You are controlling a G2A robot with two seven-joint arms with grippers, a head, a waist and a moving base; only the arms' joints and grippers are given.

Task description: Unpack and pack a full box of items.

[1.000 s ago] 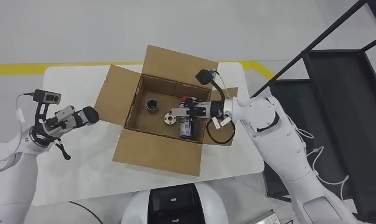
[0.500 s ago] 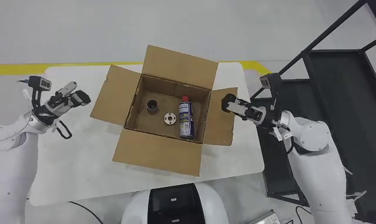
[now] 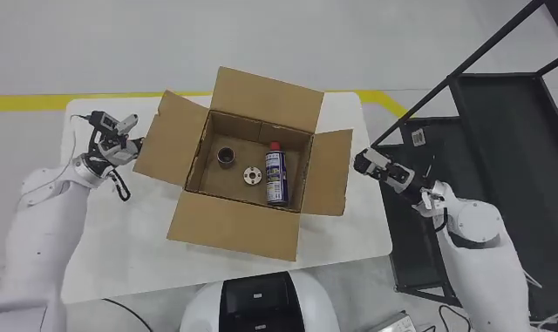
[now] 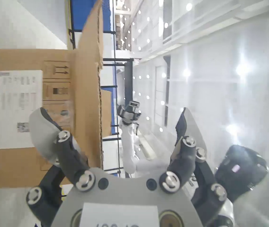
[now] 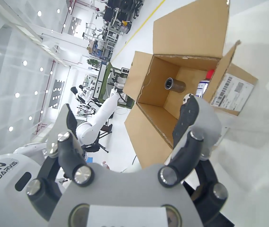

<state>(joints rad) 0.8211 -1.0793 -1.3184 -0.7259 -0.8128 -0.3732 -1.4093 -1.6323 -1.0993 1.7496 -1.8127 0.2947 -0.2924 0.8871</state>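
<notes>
Open cardboard box (image 3: 234,229) mid-tabletop (image 3: 131,240), flaps out. Inside: blue spray can (image 3: 274,179) lying flat at right, round flange (image 3: 251,174) beside it, dark metal sleeve (image 3: 226,156) far-left.

Brown corrugated cardboard box (image 3: 266,92), centre of top view: matt raw-fibre finish, fluting visible on the flap edges, one rim ragged. White paper label (image 4: 18,108) on its outer wall: flat, matt. Inside:
- dark metal cylinder (image 3: 227,156): dull brownish skin, brighter machined bore
- small round silver metal flange (image 3: 252,174): satin
- blue spray can with red cap (image 3: 275,177): glossy printed body, cap looks plastic

White table (image 3: 131,236): smooth, matt. Left gripper (image 4: 112,119) and right gripper (image 5: 129,107): smooth light-grey finger shells, matt black links, bright metal screws.
</notes>
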